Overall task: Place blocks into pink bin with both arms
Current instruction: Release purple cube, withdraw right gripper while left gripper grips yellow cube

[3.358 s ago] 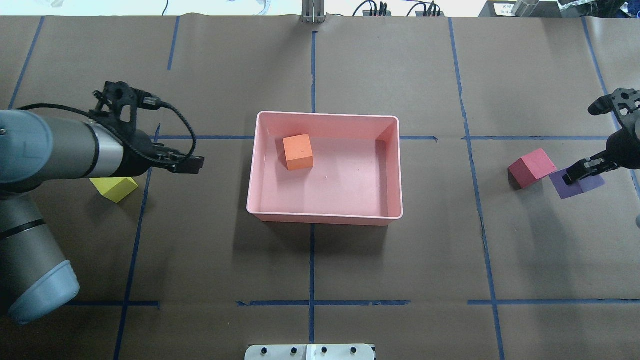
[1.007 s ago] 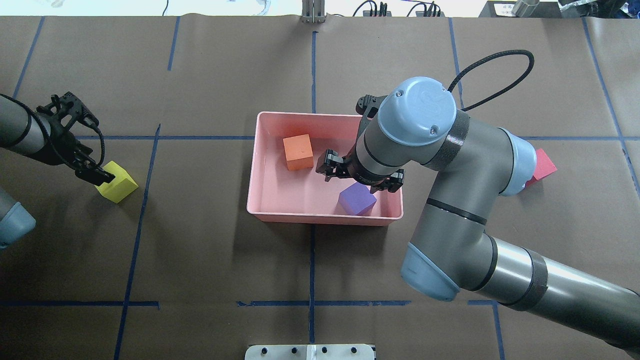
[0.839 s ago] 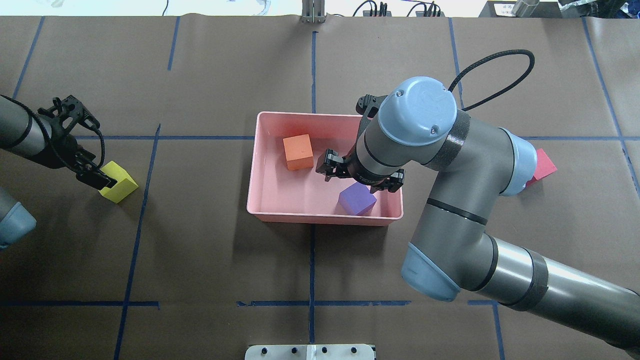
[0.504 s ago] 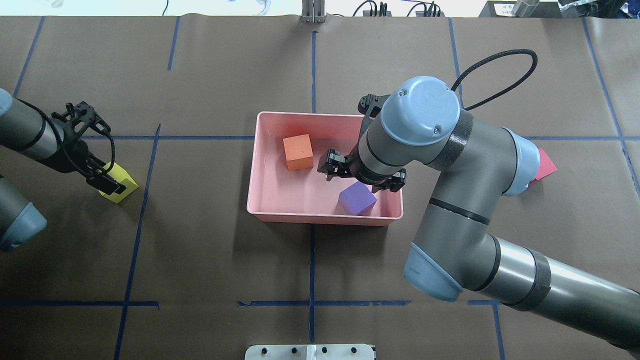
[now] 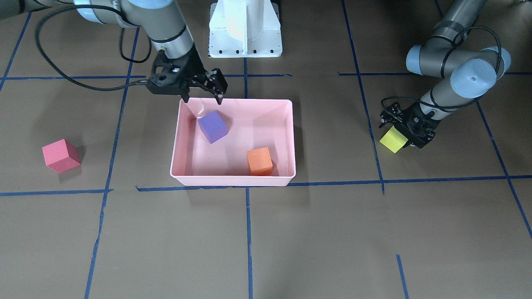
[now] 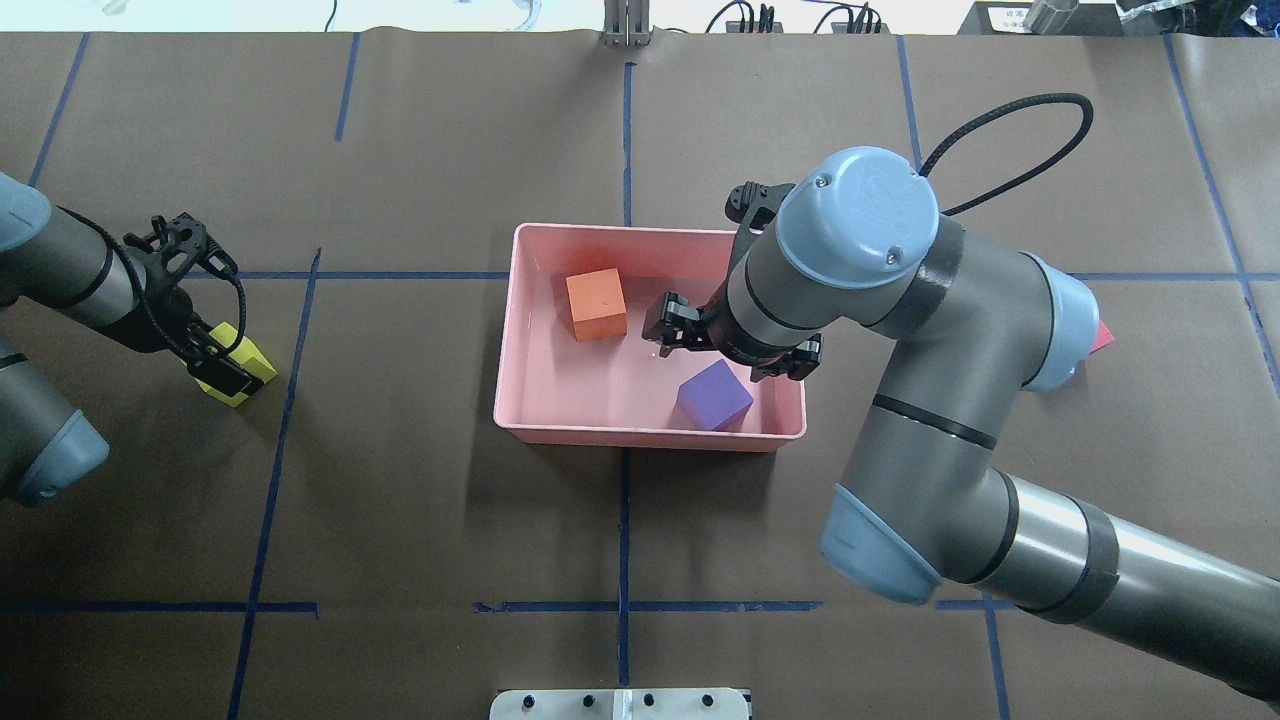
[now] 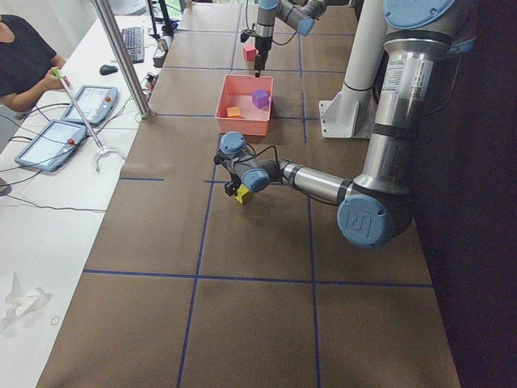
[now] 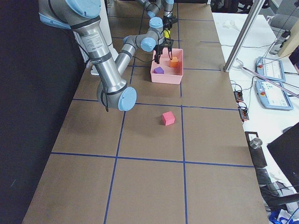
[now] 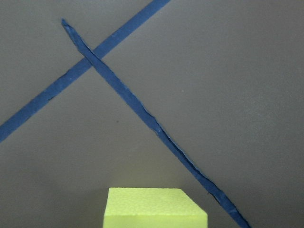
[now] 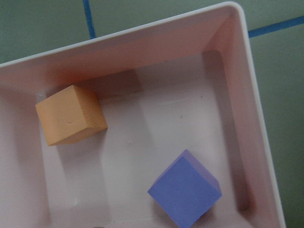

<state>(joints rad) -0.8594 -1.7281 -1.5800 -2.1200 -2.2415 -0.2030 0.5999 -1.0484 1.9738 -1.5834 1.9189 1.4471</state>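
The pink bin (image 5: pixel 232 179) sits mid-table and holds the orange block (image 5: pixel 259 161) and the purple block (image 5: pixel 213 126). My right gripper (image 5: pixel 201 99) hangs open and empty just above the purple block, at the bin's wall nearest the robot. In the overhead view the bin (image 6: pixel 640 437) holds the orange block (image 6: pixel 596 304) and the purple block (image 6: pixel 713 396). My left gripper (image 5: pixel 405 133) is low at the yellow-green block (image 5: pixel 392 140), jaws astride it, and looks open; the block rests on the table. The red-pink block (image 5: pixel 61 155) lies alone on the table.
The white pedestal base (image 5: pixel 245 29) stands behind the bin. Blue tape lines (image 5: pixel 382 181) cross the brown table cover. My right arm's elbow (image 6: pixel 880 545) reaches over the table beside the bin. An operator (image 7: pixel 24 61) with tablets sits at a side table.
My right arm carried the purple block from the right side into the bin and let it go, then drifted slightly right. My left gripper came down over the yellow-green block.
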